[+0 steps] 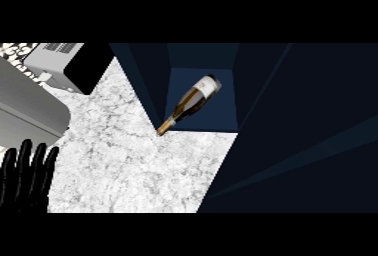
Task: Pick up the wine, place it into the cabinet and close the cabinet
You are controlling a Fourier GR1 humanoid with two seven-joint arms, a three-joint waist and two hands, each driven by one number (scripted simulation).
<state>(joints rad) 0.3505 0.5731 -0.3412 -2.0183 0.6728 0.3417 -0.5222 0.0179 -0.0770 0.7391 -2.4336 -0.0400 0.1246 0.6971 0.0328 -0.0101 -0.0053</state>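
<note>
White speckled counter fills the middle, and at its left edge the left hand rests with fingers straight and holding nothing; the right hand is out of sight. Well to the right of that hand, the wine lies tilted inside the dark cabinet, neck tip at the counter's edge. Closing the cabinet door seems next: swing it gently, clear of the neck.

Wine bottle: dark glass, pale label near base, gold neck. Appears tilted, base up-right inside cabinet, neck pointing down-left, tip at counter edge. Cabinet: dark blue, open, bottle in lighter blue inner compartment. No hand touching bottle.
</note>
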